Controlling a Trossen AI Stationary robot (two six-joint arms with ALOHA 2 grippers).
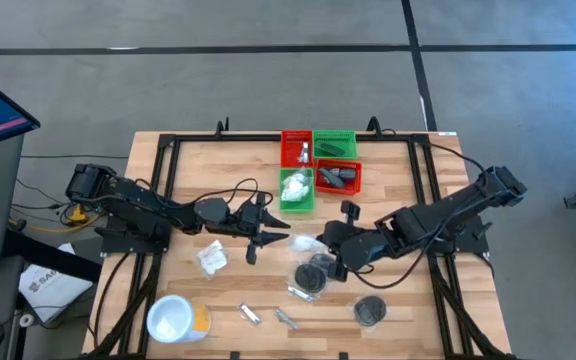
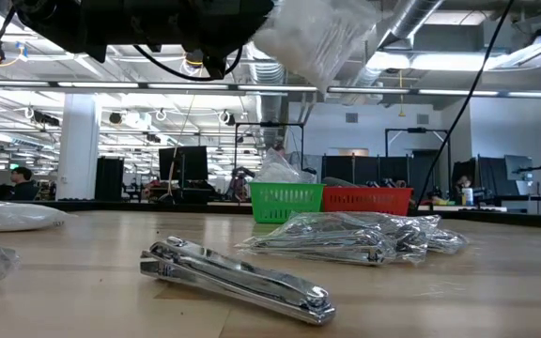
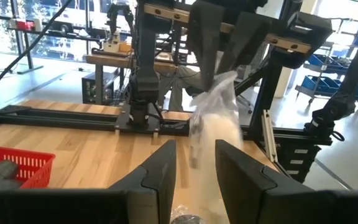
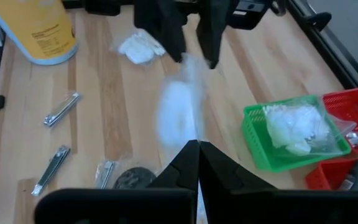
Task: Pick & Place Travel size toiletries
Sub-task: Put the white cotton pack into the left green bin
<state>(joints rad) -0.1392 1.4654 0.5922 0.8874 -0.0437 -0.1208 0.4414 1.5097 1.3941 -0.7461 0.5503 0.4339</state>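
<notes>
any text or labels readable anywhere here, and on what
None can be read.
Tub: its yellow side shows faint print, too blurred to read.
White sheet on the floor left of the table: dark print, too small to read.
Bins, packets and nail clippers: no lettering shows.
</notes>
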